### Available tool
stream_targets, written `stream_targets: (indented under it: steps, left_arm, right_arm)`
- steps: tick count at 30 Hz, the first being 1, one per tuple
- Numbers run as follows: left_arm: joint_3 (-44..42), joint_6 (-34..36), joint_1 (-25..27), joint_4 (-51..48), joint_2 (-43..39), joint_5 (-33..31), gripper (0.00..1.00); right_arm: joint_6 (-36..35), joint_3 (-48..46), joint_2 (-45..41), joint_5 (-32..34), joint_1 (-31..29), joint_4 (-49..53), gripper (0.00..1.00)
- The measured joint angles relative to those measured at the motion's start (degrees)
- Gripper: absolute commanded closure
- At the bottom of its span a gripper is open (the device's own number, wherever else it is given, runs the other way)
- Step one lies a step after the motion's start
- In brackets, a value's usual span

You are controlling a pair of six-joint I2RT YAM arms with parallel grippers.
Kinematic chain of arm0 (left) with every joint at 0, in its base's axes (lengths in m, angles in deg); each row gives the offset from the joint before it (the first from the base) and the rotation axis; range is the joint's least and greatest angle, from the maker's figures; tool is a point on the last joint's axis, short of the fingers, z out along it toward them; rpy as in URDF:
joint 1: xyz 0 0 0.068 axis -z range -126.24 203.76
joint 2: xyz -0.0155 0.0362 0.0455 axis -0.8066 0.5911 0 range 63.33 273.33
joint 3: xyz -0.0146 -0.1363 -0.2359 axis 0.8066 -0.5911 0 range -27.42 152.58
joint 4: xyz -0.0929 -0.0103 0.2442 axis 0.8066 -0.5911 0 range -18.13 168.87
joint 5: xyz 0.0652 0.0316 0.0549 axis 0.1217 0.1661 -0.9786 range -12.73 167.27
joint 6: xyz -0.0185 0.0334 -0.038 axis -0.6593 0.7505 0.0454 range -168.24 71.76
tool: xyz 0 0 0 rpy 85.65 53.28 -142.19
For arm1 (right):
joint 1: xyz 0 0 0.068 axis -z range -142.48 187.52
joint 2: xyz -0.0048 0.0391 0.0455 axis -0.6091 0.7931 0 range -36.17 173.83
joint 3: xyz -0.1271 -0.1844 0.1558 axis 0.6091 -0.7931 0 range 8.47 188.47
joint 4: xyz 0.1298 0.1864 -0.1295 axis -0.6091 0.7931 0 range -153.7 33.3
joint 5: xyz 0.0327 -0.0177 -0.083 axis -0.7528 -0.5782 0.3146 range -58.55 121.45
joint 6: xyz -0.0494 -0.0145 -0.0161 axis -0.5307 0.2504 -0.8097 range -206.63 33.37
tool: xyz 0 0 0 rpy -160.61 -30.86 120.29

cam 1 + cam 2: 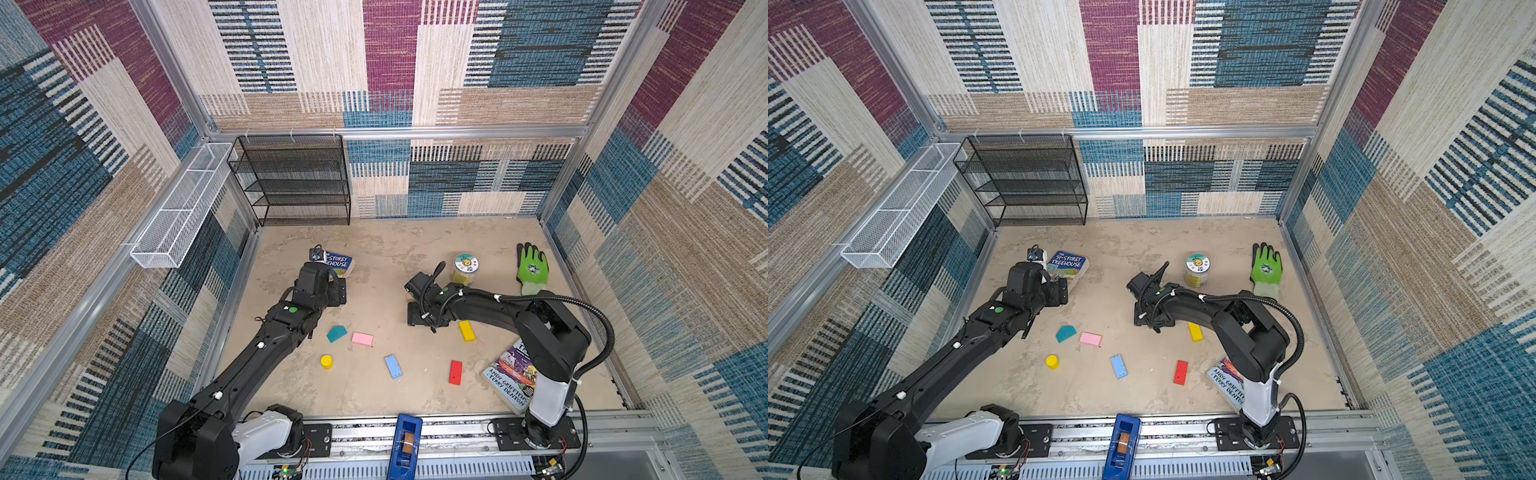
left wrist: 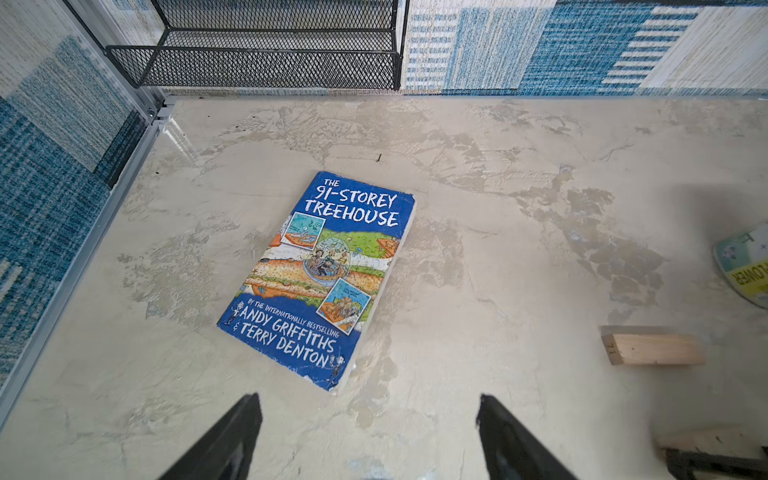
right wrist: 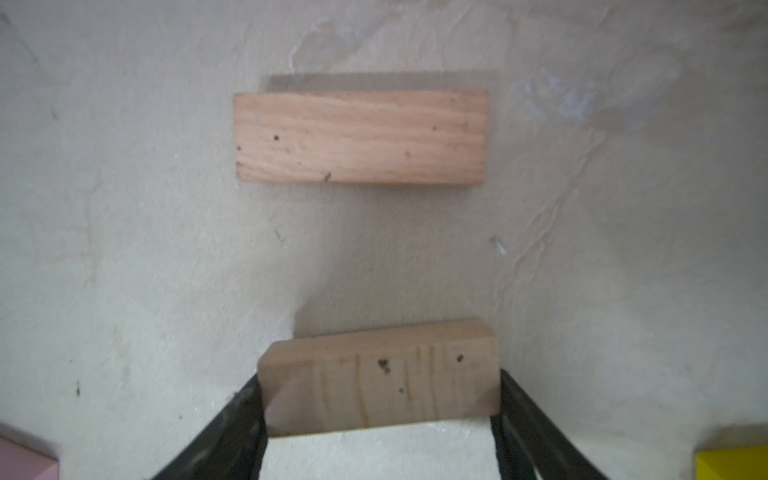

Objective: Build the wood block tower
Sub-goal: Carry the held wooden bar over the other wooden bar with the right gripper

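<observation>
Black right jaws pinch the plain block [image 3: 380,376] end to end near the yellow jar [image 1: 465,266], parallel to its twin [image 3: 360,137], likely as tower footings; left jaws gape empty, farther from the jar.

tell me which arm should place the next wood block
Right. The right gripper holds a plain wood block close to the second plain block. The left gripper hangs open and empty near the book.

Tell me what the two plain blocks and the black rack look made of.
Loose plain block and held plain block: bare unpainted wood, grain lines and dark specks showing. Black rack: likely metal mesh, matte black coating, see-through diamond weave.
</observation>
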Motion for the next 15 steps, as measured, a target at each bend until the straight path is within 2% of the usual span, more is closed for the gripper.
stream_targets:
  steps: [15]
  left_arm:
    - [0.09,-0.02,-0.20,0.13,1.31,0.02,0.14]
  right_arm:
    - [0.83,3.76,4.09,4.22,-0.15,-2.21,0.39]
